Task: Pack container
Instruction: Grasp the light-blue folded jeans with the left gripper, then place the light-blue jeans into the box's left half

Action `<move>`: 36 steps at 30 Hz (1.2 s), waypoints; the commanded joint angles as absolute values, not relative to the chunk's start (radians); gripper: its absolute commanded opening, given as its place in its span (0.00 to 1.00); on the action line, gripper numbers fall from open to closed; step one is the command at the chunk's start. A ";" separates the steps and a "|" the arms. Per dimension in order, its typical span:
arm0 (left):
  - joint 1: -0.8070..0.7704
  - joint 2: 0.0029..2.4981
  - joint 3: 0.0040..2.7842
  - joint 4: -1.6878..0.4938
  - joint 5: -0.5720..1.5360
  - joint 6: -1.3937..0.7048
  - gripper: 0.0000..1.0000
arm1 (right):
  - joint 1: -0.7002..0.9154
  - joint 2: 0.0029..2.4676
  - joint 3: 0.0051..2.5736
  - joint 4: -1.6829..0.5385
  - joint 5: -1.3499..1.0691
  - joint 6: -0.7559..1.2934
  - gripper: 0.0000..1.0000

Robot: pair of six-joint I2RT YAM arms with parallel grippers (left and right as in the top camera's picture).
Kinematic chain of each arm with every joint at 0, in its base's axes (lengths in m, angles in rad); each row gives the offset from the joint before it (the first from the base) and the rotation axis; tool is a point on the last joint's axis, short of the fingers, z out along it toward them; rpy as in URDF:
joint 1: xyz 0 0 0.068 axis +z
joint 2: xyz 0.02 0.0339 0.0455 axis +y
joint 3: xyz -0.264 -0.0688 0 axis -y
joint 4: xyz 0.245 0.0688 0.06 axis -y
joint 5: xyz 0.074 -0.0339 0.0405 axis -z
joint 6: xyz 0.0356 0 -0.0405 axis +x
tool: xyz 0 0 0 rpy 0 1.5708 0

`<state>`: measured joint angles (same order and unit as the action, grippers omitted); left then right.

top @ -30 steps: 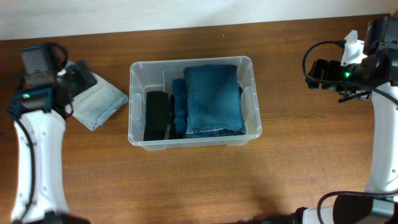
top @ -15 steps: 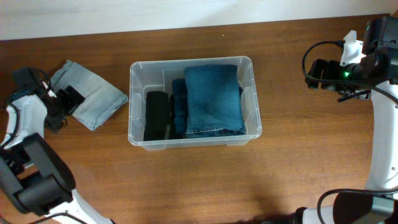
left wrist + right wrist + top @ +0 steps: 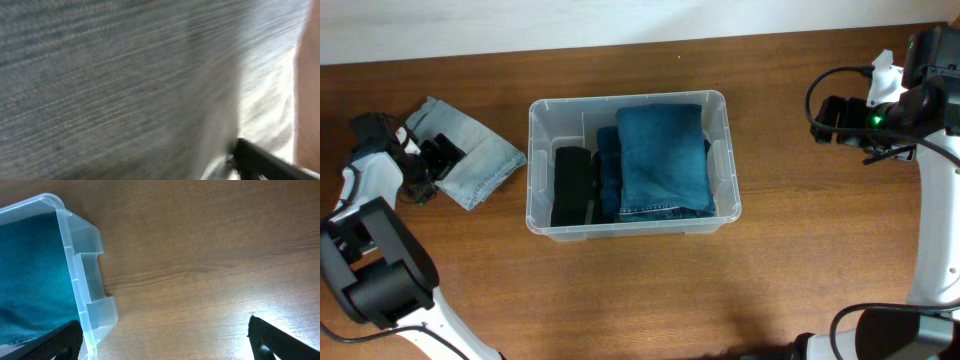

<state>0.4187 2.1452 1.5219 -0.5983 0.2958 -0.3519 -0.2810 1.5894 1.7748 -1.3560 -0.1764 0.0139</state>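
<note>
The left hand [image 3: 432,158] rests at the left edge of the folded pale-blue denim garment [image 3: 480,162], which lies slantwise on the brown wooden tabletop [image 3: 650,290]. Its wrist view shows only blurred cloth, so I cannot tell whether it is clenched. The large clear plastic container [image 3: 533,160] lies just right of the garment, its long axis across the tabletop, so this arm is nearer. The right hand [image 3: 828,120], fingers spread and empty, hovers well apart on the right.

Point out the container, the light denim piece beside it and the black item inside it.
container [image 3: 630,228], overhead view, on its near wall.
light denim piece [image 3: 485,160], overhead view, middle of the folded cloth.
black item [image 3: 572,185], overhead view, on its top face.
</note>
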 commanded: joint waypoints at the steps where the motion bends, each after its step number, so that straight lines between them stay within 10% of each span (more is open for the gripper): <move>1: 0.420 2.199 1.508 -0.614 0.376 -0.344 0.74 | -0.282 1.595 1.765 -1.358 -0.168 0.004 0.98; 11: 0.420 1.964 1.536 -0.626 0.529 -0.289 0.00 | -0.282 1.595 1.765 -1.363 -0.168 0.004 0.98; 25: 0.361 1.419 1.536 -0.721 0.635 -0.290 0.00 | -0.282 1.595 1.765 -1.363 -0.168 0.004 0.99; 36: -0.118 1.438 1.536 -0.891 0.514 0.006 0.00 | -0.282 1.595 1.765 -1.366 -0.171 0.004 0.98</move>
<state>-0.0376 1.4178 1.5204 -0.8841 0.5632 -0.1623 -0.2810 1.5894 1.7744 -1.3651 -0.1764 0.0139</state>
